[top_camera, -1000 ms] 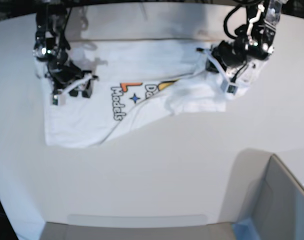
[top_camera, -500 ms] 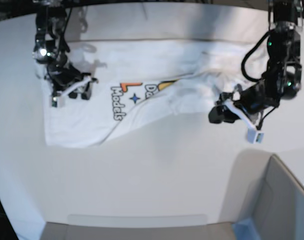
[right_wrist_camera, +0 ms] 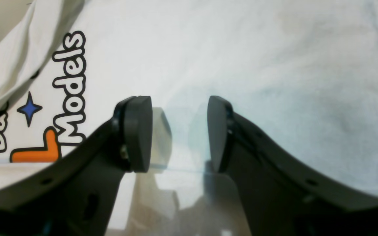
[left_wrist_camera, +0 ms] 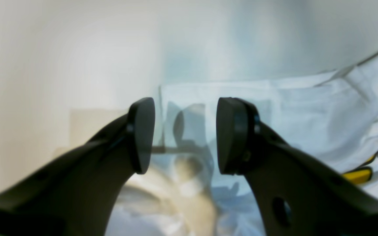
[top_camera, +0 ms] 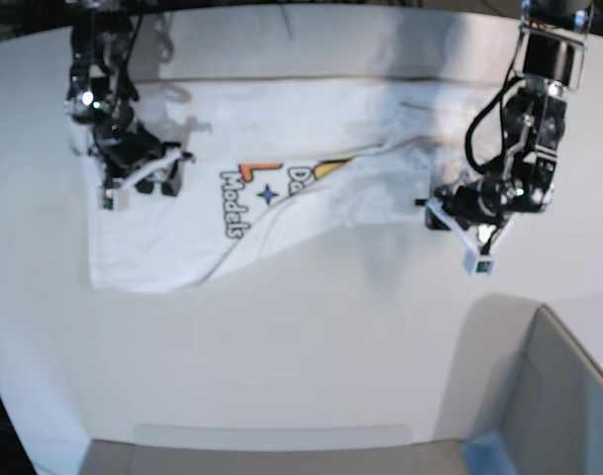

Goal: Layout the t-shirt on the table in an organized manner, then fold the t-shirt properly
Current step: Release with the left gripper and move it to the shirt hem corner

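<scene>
The white t-shirt [top_camera: 281, 148] lies on the white table [top_camera: 311, 346] with its print [top_camera: 251, 188] partly covered by a fold. My right gripper [top_camera: 143, 186] hangs open just above the shirt's left part; in the right wrist view it [right_wrist_camera: 177, 134] is open over plain cloth, with the word "Models" [right_wrist_camera: 71, 88] to its left. My left gripper [top_camera: 457, 236] is open and empty at the shirt's right edge. In the left wrist view it [left_wrist_camera: 184, 136] is open, with the shirt [left_wrist_camera: 307, 114] ahead and to the right and a bit of yellow print [left_wrist_camera: 356, 175] showing.
A grey box with a blue edge [top_camera: 553, 396] stands at the front right corner. The table's curved edge [top_camera: 44, 396] runs along the front left. Bare tabletop [left_wrist_camera: 61, 65] lies beyond the left gripper.
My left gripper left the shirt's upper right part, swung forward and down beside the shirt's right edge, and now sits open there. The right arm has barely moved.
</scene>
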Motion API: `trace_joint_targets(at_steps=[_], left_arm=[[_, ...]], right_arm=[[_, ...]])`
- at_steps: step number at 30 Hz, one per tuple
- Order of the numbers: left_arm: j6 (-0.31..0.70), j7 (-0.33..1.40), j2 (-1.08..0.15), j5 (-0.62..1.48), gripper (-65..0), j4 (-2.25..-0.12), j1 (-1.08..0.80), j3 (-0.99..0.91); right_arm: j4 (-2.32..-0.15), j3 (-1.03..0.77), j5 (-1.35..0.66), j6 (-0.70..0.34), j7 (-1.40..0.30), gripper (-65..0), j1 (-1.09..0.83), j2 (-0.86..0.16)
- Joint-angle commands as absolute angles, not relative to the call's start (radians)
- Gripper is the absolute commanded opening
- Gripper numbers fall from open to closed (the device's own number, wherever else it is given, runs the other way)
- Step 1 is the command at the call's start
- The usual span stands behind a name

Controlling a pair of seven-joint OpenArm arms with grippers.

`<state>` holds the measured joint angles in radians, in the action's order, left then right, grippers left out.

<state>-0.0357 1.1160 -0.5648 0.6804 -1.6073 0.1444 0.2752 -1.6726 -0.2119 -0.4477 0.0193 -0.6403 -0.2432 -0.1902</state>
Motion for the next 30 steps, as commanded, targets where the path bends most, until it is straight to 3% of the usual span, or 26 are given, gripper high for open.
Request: trace_joint_targets(at_steps=[1, 21, 24, 26, 28, 30], left_arm=[[-0.036, 1.092, -0.581, 0.674, -34.1, -1.61, 0.16, 0.271], [-0.035, 1.013, -0.581, 0.674, -34.8, -1.515, 0.166, 0.414], [0.019, 1.013, -0.579, 0.674, -43.3, -1.515, 0.166, 0.414], [0.079, 1.013, -0.579, 0.673, -54.0, -1.508, 0.166, 0.407], [0.076, 1.012, -0.578, 0.673, -65.0, -1.475, 0.166, 0.404], [0.091, 1.0, -0.578, 0.673, -65.0, -1.442, 0.17, 0.407]], right_arm=[[-1.685, -0.214, -0.452, 0.015, -0.634, -37.4, -0.237, -0.196], [-1.689, -0.217, -0.452, 0.015, -0.634, -37.4, -0.239, -0.196], [-1.689, -0.219, -0.452, 0.015, -0.634, -37.4, -0.239, -0.196], [-1.689, -0.216, -0.452, 0.015, -0.634, -37.4, -0.239, -0.196], [-1.69, -0.216, -0.452, 0.015, -0.634, -37.4, -0.239, -0.196], [-1.69, -0.216, -0.452, 0.015, -0.634, -37.4, -0.239, -0.196]])
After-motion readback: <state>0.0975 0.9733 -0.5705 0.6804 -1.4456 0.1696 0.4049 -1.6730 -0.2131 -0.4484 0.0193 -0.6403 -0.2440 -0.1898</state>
